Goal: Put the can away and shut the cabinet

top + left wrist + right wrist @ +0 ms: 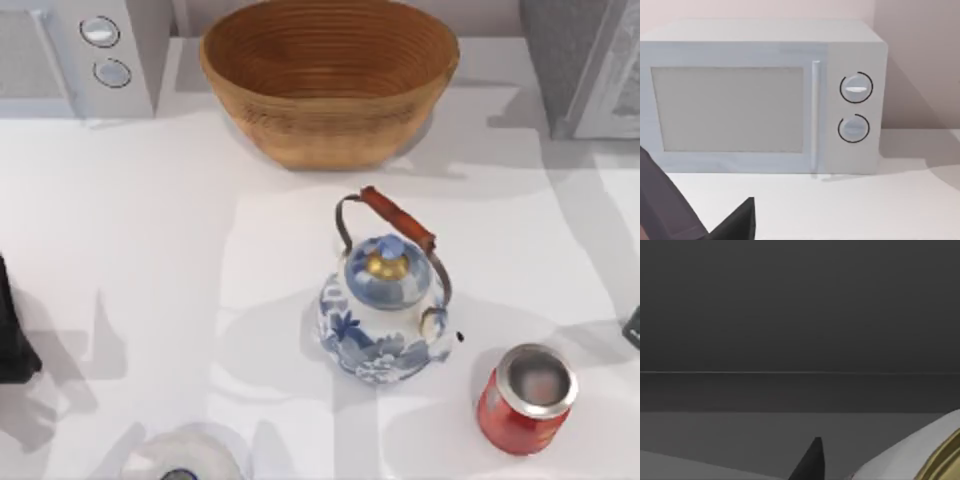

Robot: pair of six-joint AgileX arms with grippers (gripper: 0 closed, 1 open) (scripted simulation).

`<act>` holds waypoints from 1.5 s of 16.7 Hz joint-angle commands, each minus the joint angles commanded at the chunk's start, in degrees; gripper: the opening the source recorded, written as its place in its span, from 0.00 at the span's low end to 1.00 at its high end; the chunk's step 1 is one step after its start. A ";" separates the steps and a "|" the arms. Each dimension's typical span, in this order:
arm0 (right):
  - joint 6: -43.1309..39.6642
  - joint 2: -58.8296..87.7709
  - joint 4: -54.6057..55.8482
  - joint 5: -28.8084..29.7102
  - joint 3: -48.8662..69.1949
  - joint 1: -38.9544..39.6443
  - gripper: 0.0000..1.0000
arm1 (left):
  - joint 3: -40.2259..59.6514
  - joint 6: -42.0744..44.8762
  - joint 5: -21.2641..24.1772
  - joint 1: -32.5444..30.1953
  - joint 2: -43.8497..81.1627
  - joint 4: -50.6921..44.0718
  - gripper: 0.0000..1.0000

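Red can (525,400) with shiny silver top stands upright; either end effector's state cannot be told.

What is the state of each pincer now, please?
Left pincer: at the table's left edge, facing the microwave; cannot be told.
Right pincer: at the right edge; cannot be told.

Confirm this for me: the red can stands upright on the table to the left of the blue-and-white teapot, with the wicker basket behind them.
Not quite. In the top view the red can stands upright to the right of the blue-and-white teapot, nearer the front edge, not to its left. The rest holds: the wicker basket sits behind them on the table.
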 joint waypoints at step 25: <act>0.19 41.38 -13.37 -4.16 56.21 -4.44 0.30 | 0.00 0.00 0.00 0.00 0.00 0.00 1.00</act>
